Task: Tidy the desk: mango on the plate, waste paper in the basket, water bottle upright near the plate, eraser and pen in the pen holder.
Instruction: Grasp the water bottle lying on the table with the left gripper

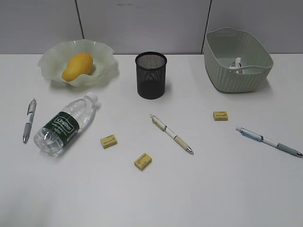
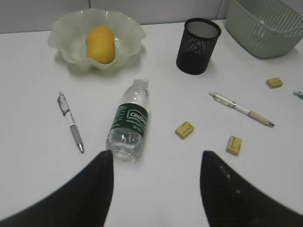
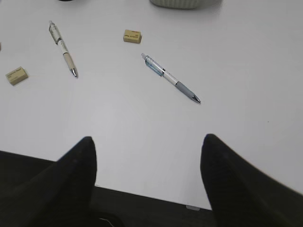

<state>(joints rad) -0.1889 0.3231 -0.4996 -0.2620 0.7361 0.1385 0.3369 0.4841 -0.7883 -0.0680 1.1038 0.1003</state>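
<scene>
A grey panelled wall runs behind the desk (image 1: 151,189), a plain white tabletop that fills most of every view. At the far left sits the plate (image 1: 52,71), pale green with a ruffled rim, and the mango (image 1: 77,66) lies inside it. Near the plate's front edge the water bottle (image 1: 66,125) lies on its side, cap pointing toward the plate, label facing up. A grey pen (image 1: 29,120) lies just to the left of the bottle, apart from it. The pen holder (image 1: 151,75), black mesh, stands upright at the back centre. At the far right is the basket (image 1: 222,75), sage green, with the waste paper (image 1: 236,65) inside it.

Three yellow erasers lie loose on the desk: one (image 1: 108,141) just right of the bottle, one (image 1: 142,161) nearer the front, and one (image 1: 220,115) in front of the basket. A cream-barrelled pen (image 1: 171,134) lies diagonally in the middle, and a blue pen (image 1: 270,141) lies toward the right edge.

The left gripper (image 2: 154,189) hangs above the desk close to the bottle's base, jaws spread and holding nothing. The right gripper (image 3: 147,184) hovers over the front edge of the desk, its jaws also apart and empty, well short of the blue pen.
</scene>
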